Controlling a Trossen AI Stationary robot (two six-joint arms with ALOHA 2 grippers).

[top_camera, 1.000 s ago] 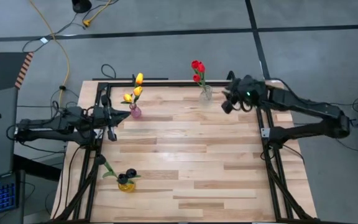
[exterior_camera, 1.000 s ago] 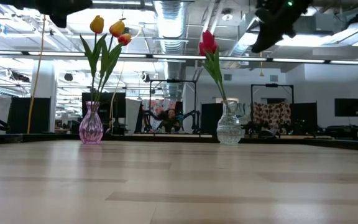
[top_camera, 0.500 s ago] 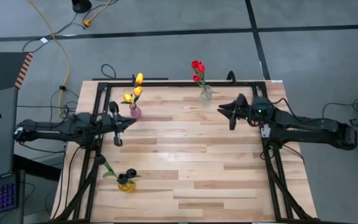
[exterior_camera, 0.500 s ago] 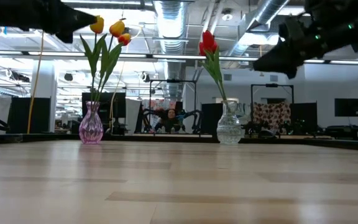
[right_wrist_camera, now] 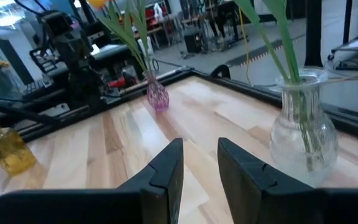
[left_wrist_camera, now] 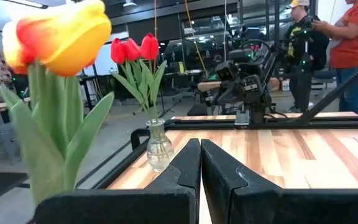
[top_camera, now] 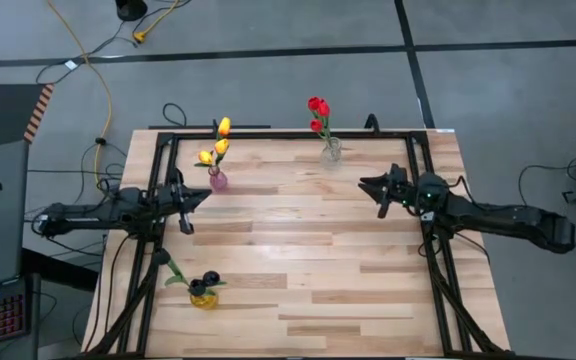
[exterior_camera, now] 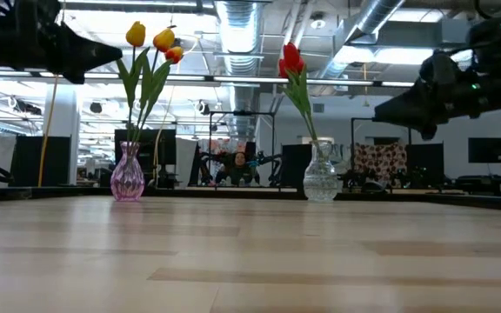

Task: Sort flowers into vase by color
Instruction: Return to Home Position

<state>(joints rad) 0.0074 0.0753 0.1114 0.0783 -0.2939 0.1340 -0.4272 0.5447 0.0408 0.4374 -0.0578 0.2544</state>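
Three vases stand on the wooden table. A pink vase (top_camera: 218, 181) holds yellow-orange tulips (top_camera: 219, 146) at the far left. A clear vase (top_camera: 331, 151) with red tulips (top_camera: 318, 108) stands at the far edge. A yellow vase (top_camera: 203, 298) with near-black tulips (top_camera: 205, 286) stands near left. My left gripper (top_camera: 200, 197) hovers shut just near of the pink vase, pointing right; its closed fingers show in the left wrist view (left_wrist_camera: 200, 152). My right gripper (top_camera: 368, 186) hovers open at the right side, pointing left (right_wrist_camera: 199, 152). Both hold nothing.
A black frame (top_camera: 288, 132) runs along the table's far edge and sides. The middle and near right of the tabletop (top_camera: 308, 270) hold nothing. People (left_wrist_camera: 353, 43) stand in the room beyond the table.
My right gripper has drawn back from beside the clear vase toward the near edge and come down, levelling out to point left. My left gripper has also come down and shifted slightly right, near the pink vase. The vases and flowers have stayed in place.
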